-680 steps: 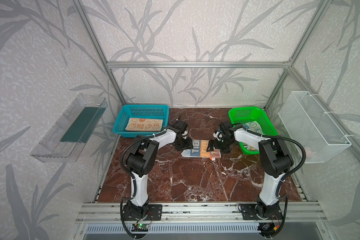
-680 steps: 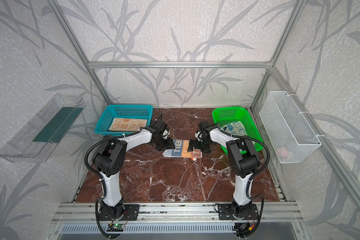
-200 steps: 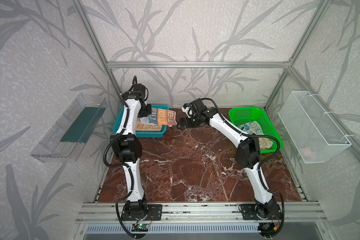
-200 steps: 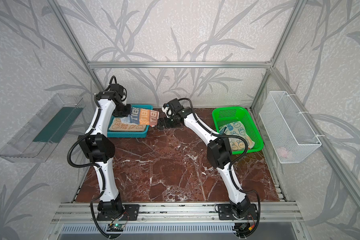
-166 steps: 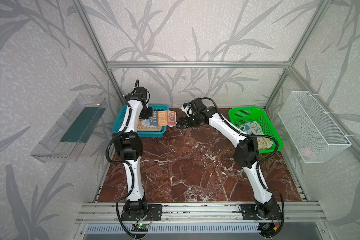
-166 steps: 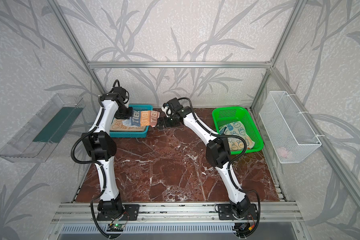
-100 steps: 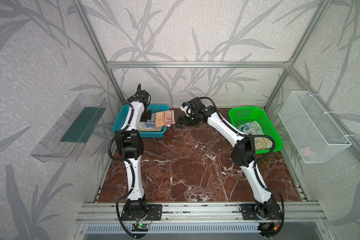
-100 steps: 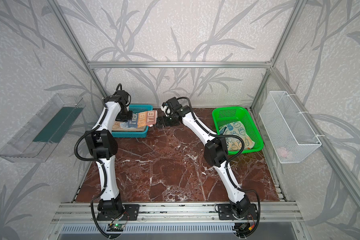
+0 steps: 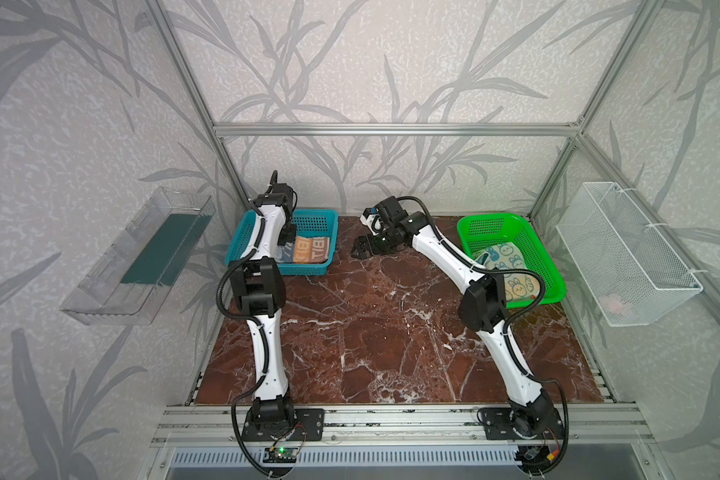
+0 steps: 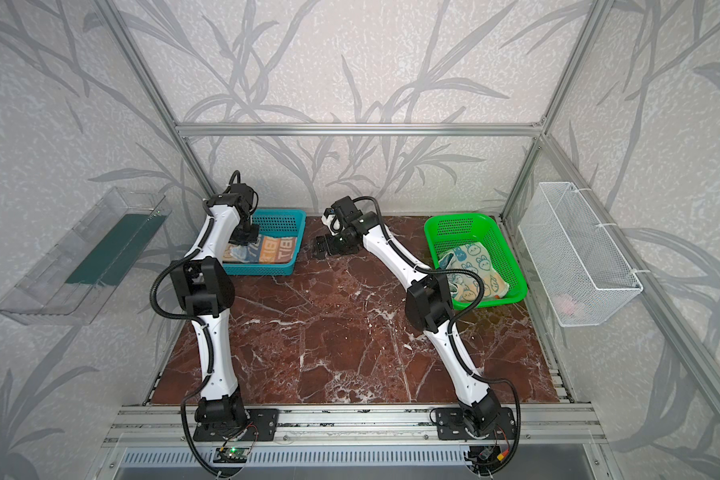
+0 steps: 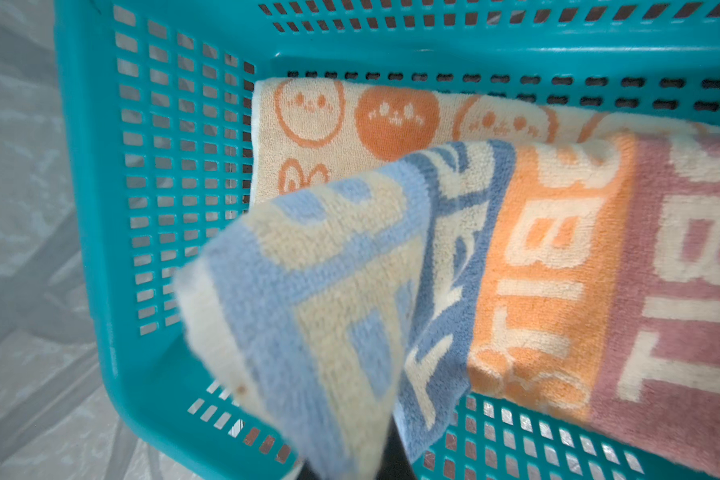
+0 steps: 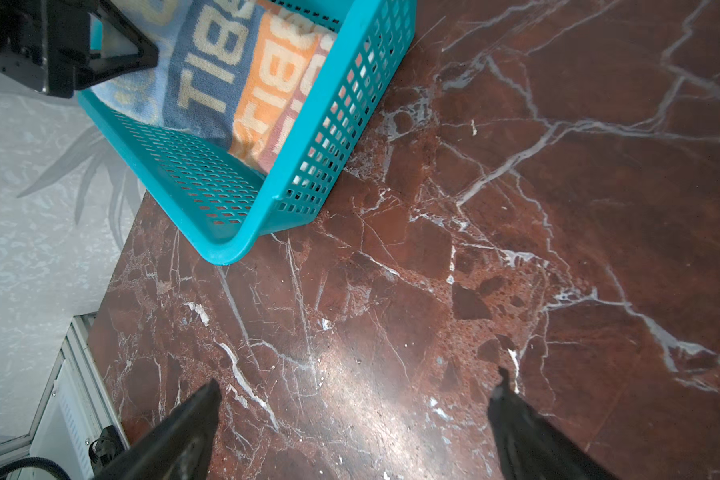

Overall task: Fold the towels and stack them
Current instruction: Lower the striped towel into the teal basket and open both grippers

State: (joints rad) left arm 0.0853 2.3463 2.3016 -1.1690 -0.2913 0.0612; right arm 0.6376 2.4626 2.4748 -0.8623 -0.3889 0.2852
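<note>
Nearest the camera, the marble tabletop (image 9: 391,332) lay bare between the two arms. Farther back on the right, the green basket (image 9: 489,224) stood on the marble. A cream-and-blue towel (image 9: 512,266) printed with bunnies lay loosely rumpled inside it, partly hidden by the right arm's elbow.

Beyond that, near the back edge, the right gripper (image 9: 360,248) hung over bare marble. Its jaws were spread wide with nothing between them, and it sat just beside the teal basket (image 9: 316,216) but apart from it.

The teal basket stood at the back left corner of the table. Inside it lay a folded lettered towel (image 9: 310,249), with blue, orange and dusty-pink bands side by side, each carrying pale block letters. The left gripper (image 10: 248,239) hung above the basket's left half, pressed together on the blue-and-cream end of that towel. In the left wrist view that corner stood lifted toward the camera while the other bands lay flat.

Under it, flat on the basket floor, a peach towel (image 11: 391,116) with orange bunny faces showed past one edge of the lettered towel.
</note>
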